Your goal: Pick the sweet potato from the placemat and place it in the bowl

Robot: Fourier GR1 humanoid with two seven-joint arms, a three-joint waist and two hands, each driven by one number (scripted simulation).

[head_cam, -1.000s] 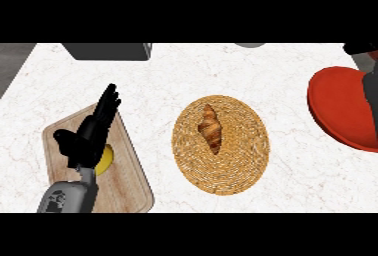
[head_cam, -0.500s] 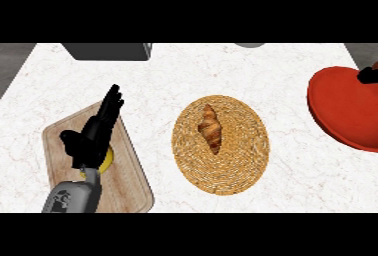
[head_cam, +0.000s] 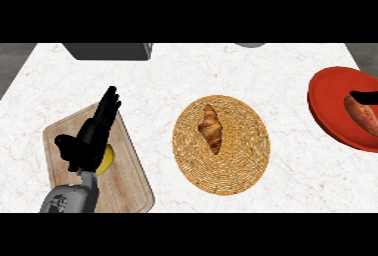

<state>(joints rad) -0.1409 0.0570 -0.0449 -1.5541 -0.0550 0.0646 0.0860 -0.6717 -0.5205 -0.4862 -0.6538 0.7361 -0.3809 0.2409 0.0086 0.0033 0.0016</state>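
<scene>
The sweet potato point(head_cam: 362, 113), reddish-orange, lies inside the red bowl point(head_cam: 328, 107) at the right edge. Only a black sliver of my right hand point(head_cam: 366, 96) shows, right at the potato's upper end by the frame's edge; whether it touches the potato is unclear. The round woven placemat point(head_cam: 221, 165) sits mid-counter with a brown croissant point(head_cam: 212, 128) on it. My left hand point(head_cam: 90, 141) rests open on the left, fingers pointing up, well away from both mat and bowl.
A wooden cutting board point(head_cam: 129, 175) lies under my left hand with a yellow fruit point(head_cam: 108, 157) partly hidden by it. A dark grey box point(head_cam: 111, 51) stands at the back left. A grey rim point(head_cam: 251, 45) peeks in at the back.
My right hand has moved nearer to me, over the red bowl, and the sweet potato now shows lying in the red bowl. The left hand has barely shifted.
</scene>
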